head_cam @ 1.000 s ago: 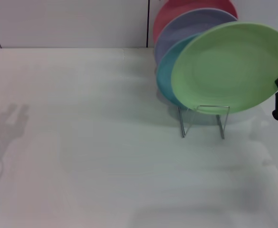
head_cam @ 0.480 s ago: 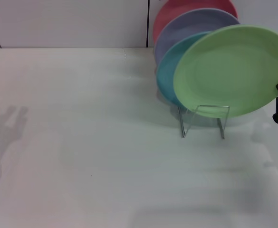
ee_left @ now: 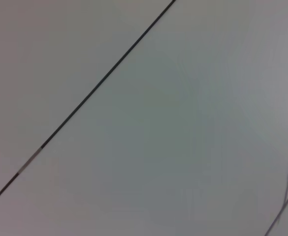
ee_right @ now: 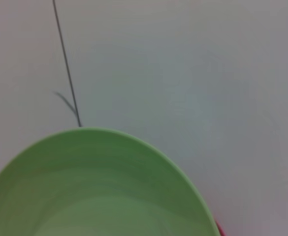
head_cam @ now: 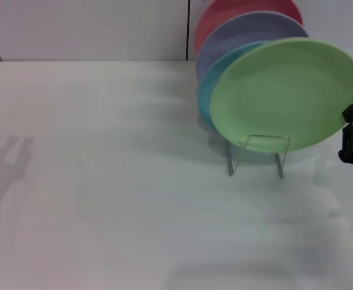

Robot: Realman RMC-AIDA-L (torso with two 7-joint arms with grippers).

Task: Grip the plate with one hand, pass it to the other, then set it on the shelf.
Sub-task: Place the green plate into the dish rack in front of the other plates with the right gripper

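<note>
The light-green plate (head_cam: 285,93) stands tilted on edge at the front of the thin wire shelf (head_cam: 230,158), in the head view's right half. Its lower rim is at the shelf's front loop. My right gripper (head_cam: 352,130) is at the plate's right rim, shut on it. The right wrist view shows the same plate (ee_right: 94,191) close up, with no fingers visible. My left gripper is out of view; the left wrist view shows only a pale surface with a dark seam.
A turquoise plate (head_cam: 206,90), a purple plate (head_cam: 242,30) and a red plate (head_cam: 224,12) stand in the shelf behind the green one. The white table (head_cam: 104,181) stretches to the left, and a wall rises behind it.
The green plate has moved left and slightly down with my right gripper, closer in front of the turquoise plate and over the shelf's front loop.
</note>
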